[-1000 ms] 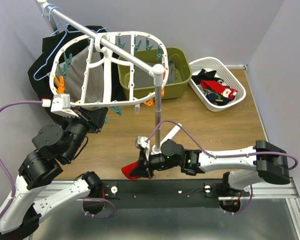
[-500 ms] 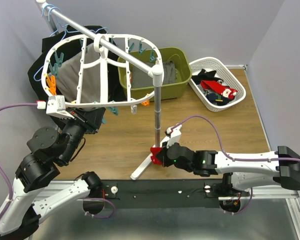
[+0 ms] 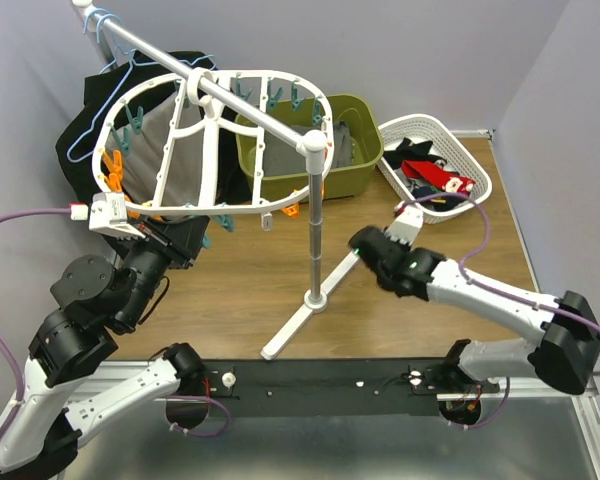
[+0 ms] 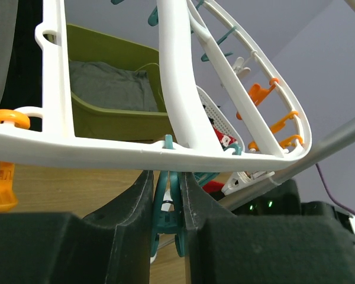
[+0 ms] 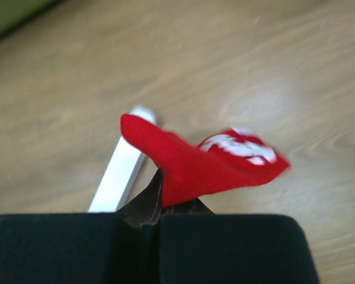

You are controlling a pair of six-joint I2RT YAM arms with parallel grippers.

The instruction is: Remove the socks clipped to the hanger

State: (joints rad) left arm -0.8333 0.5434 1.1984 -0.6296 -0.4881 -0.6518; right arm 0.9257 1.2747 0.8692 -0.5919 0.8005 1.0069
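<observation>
The white lattice hanger (image 3: 210,135) hangs from the rail, ringed with orange and teal pegs. In the left wrist view its rim (image 4: 106,151) runs just above my left gripper (image 4: 167,204), which is shut on a teal peg (image 4: 168,192) under the rim. No sock shows in that peg. In the top view the left gripper (image 3: 192,243) sits at the hanger's near edge. My right gripper (image 5: 163,204) is shut on a red sock with a white pattern (image 5: 201,160), held above the wooden table. In the top view the right gripper (image 3: 365,245) is right of the stand pole, and the sock is hidden.
A white basket (image 3: 480,190) holding several socks stands at the back right. A green bin (image 3: 365,110) with a grey cloth is behind the stand pole (image 3: 315,220). The stand's white leg (image 5: 121,171) lies under the right gripper. A black garment (image 3: 80,140) and a blue wire hanger (image 3: 100,105) hang at the left.
My right gripper has carried the red sock from the near side of the stand base to the right and farther back, towards the basket. The hanger swayed a little; the left gripper stayed on its peg.
</observation>
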